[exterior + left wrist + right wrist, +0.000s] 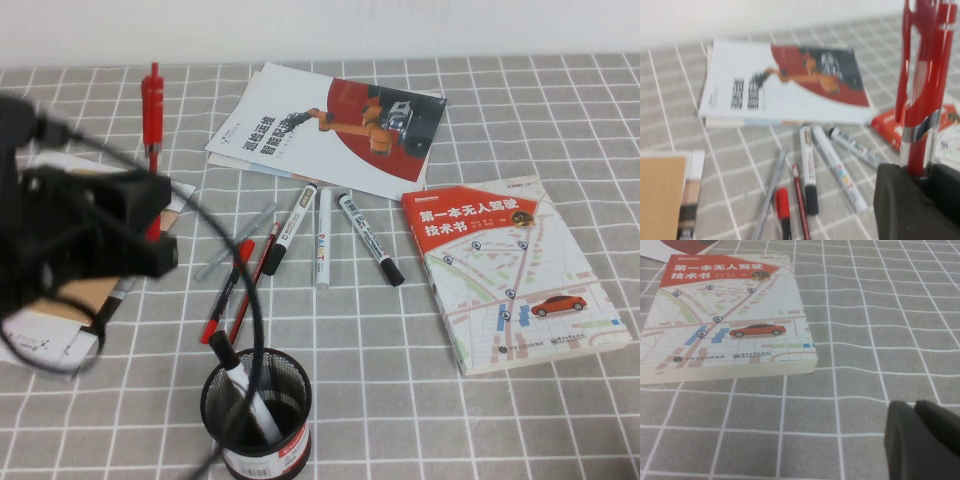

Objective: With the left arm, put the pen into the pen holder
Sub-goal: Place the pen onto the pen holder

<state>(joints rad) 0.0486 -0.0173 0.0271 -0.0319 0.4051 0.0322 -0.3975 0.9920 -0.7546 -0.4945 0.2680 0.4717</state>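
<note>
My left gripper (pixel 150 222) is shut on the red pen (pixel 152 100) and holds it upright above the table's left side, clip cap up. In the left wrist view the red pen (pixel 922 75) rises from between the black fingers of the left gripper (pixel 917 172). The black mesh pen holder (pixel 256 415) stands at the front centre, to the right of the left gripper and nearer the front, with a white marker (pixel 245 388) in it. My right gripper (pixel 916 412) is shut and empty over bare cloth near the map book; the high view does not show it.
Several markers (pixel 322 235), a red-capped black pen (pixel 228 285) and a clear grey pen (pixel 235 243) lie mid-table. A white and red booklet (pixel 330 125) lies at the back, a map-covered book (pixel 515 270) at the right, notebooks (pixel 50 325) under the left arm.
</note>
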